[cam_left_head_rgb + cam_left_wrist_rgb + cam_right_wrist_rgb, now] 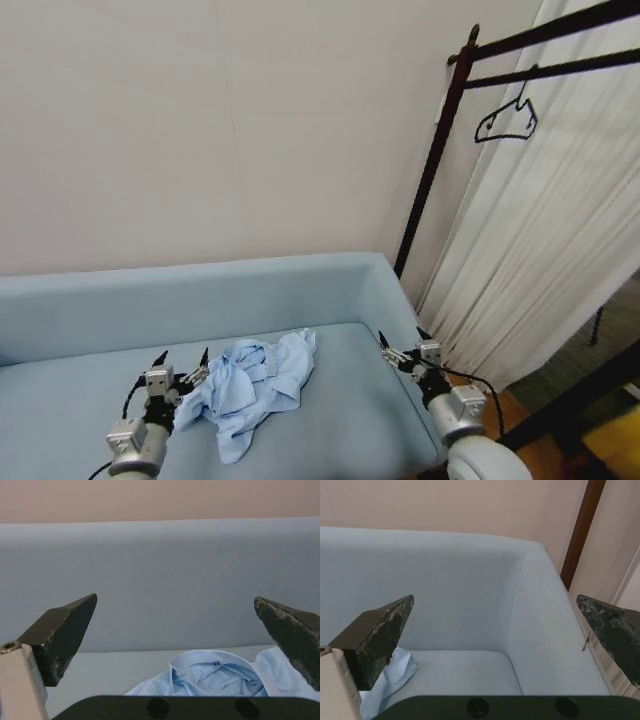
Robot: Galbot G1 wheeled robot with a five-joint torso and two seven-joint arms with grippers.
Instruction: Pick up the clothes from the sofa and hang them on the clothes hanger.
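Note:
A crumpled light blue shirt lies on the seat of the pale blue sofa, near its middle. My left gripper hovers open just left of the shirt; its wrist view shows the shirt's collar below the spread fingers. My right gripper stands open over the right end of the sofa's seat, apart from the shirt, whose edge shows in the right wrist view. A black hanger hangs on the dark clothes rack at the upper right.
The rack's dark wooden post rises just behind the sofa's right corner. A white curtain hangs to the right of the rack. Wooden floor shows at the lower right. A plain beige wall runs behind the sofa.

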